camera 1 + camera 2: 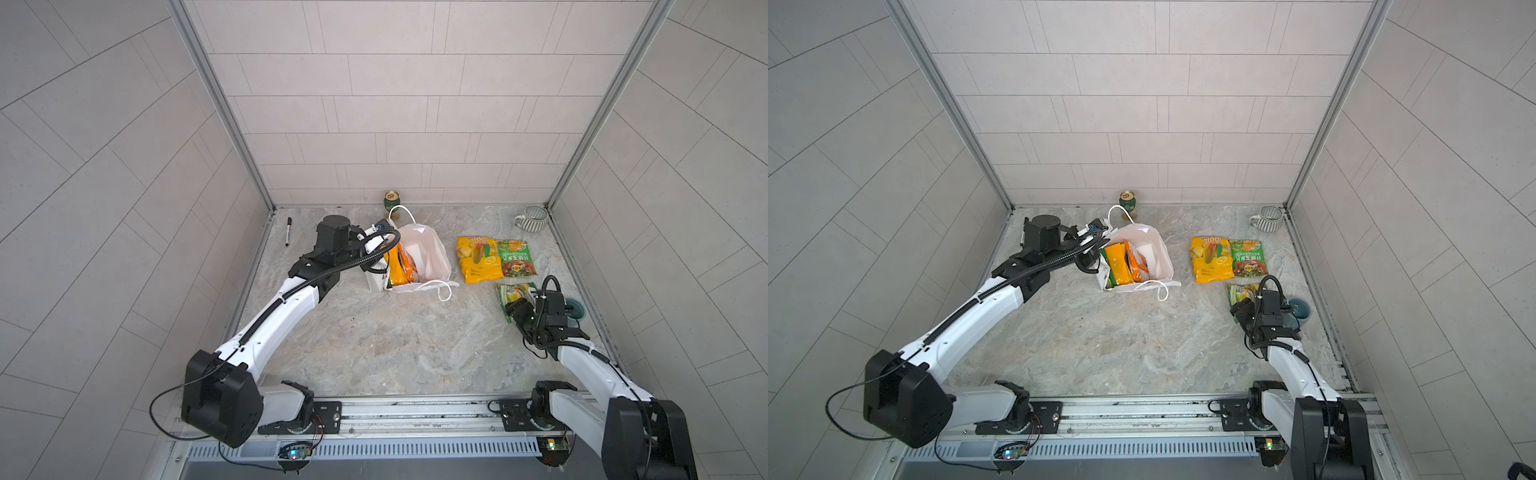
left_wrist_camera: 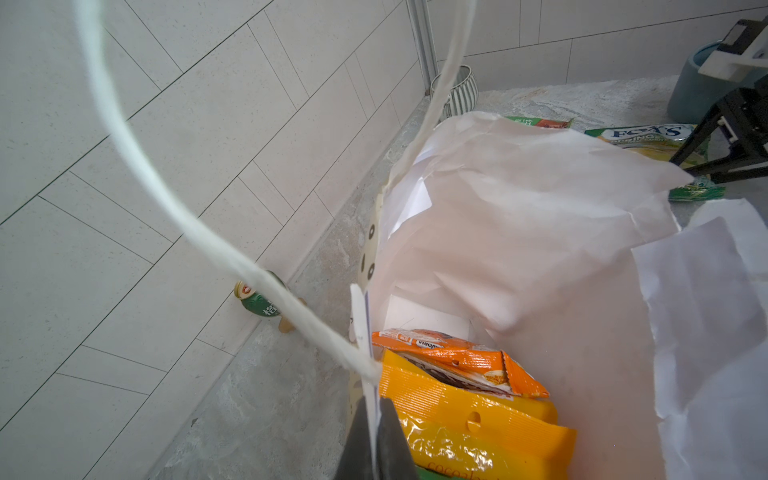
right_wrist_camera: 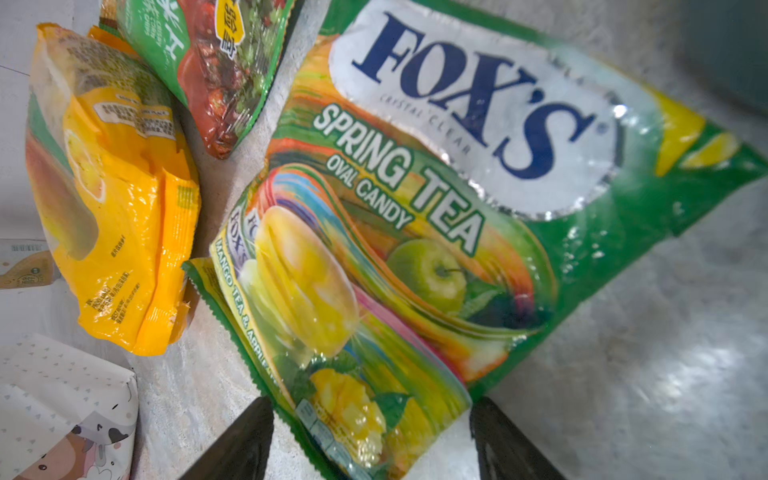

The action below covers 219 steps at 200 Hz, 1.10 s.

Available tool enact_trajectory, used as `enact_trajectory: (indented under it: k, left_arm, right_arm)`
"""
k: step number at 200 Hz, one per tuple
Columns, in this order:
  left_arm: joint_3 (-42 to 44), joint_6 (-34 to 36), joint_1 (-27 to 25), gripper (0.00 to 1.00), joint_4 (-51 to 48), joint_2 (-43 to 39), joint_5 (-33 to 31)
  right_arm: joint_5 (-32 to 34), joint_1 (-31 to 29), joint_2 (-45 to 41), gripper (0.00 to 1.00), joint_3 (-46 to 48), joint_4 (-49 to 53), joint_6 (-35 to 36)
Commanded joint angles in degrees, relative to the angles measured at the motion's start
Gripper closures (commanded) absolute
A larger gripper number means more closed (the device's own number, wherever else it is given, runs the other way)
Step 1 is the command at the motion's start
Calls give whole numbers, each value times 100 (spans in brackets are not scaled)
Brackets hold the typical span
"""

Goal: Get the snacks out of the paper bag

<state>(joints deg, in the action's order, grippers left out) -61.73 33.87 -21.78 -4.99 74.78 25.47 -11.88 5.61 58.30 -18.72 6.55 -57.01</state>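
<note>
The white paper bag (image 1: 428, 257) (image 1: 1156, 257) stands with its mouth open in the middle of the table. My left gripper (image 2: 376, 409) is shut on the bag's left rim (image 2: 360, 316), beside a cord handle (image 2: 124, 137). Inside the bag are a yellow-orange packet (image 2: 469, 424) (image 1: 1116, 266) and an orange packet (image 2: 457, 361) (image 1: 1138, 266). To the bag's right, a yellow packet (image 1: 478, 259) (image 3: 116, 208), a green-and-red packet (image 1: 515, 258) (image 3: 216, 62) and a green FOX'S packet (image 1: 513, 295) (image 3: 415, 249) lie on the table. My right gripper (image 3: 372, 401) (image 1: 517, 309) is open, a finger on each side of the FOX'S packet's end.
A green-and-gold can (image 1: 390, 200) stands at the back wall behind the bag. A grey striped mug (image 1: 534, 222) sits in the back right corner, a teal cup (image 1: 575, 309) beside my right wrist, and a black marker (image 1: 288, 231) at the far left.
</note>
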Motion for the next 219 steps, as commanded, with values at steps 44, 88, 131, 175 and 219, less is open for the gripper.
enact_trajectory:
  k: [44, 88, 131, 175, 219]
  left_arm:
    - [-23, -38, -37, 100, 101, -9, 133]
    - [-7, -18, -37, 100, 87, -27, 125]
    - [-9, -16, -37, 100, 93, -26, 116]
    - [-22, -29, -37, 100, 132, 28, 140]
    - [-5, -37, -37, 100, 137, -6, 122]
  right_arm:
    - [103, -24, 539, 34, 140, -1034, -609]
    - [-4, -33, 418, 33, -2, -848, -619]
    - [645, -31, -1266, 24, -176, 577, -191]
    - [439, -320, -1390, 70, -505, 112, 1129]
    - [497, -1327, 587, 94, -1641, 1012, 2126]
